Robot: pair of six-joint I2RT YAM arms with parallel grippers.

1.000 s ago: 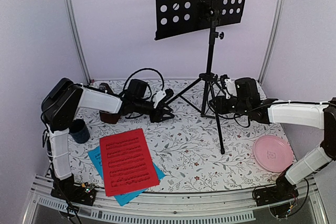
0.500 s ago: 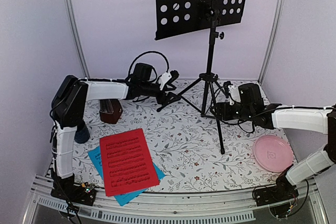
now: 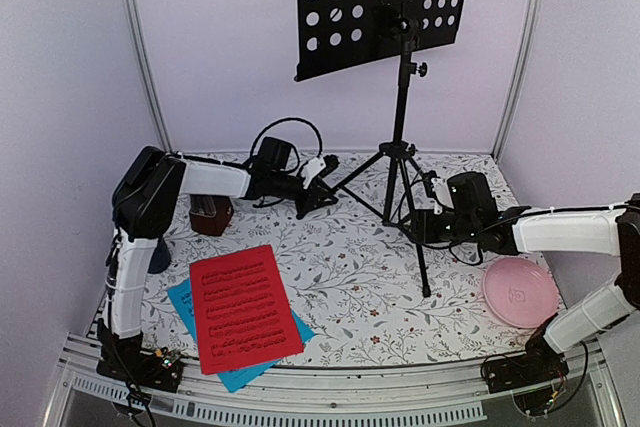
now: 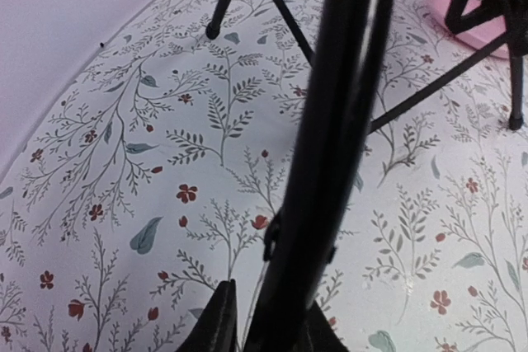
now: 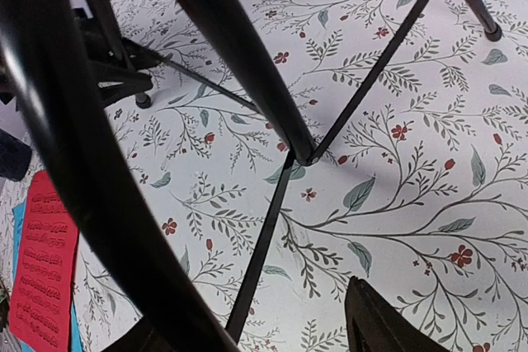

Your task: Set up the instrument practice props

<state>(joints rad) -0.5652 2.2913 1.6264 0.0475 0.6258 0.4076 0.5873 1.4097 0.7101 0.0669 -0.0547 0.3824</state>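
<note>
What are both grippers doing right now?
left gripper: fingers close on either side of a leg of the music stand; whether it grips cannot be told.
right gripper: open, straddling another leg.

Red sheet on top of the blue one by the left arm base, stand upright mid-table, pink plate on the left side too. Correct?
Not the plate: the top view shows the pink plate on the right side, not the left. The rest holds: red sheet over the blue sheet by the left arm base, stand upright mid-table.
</note>
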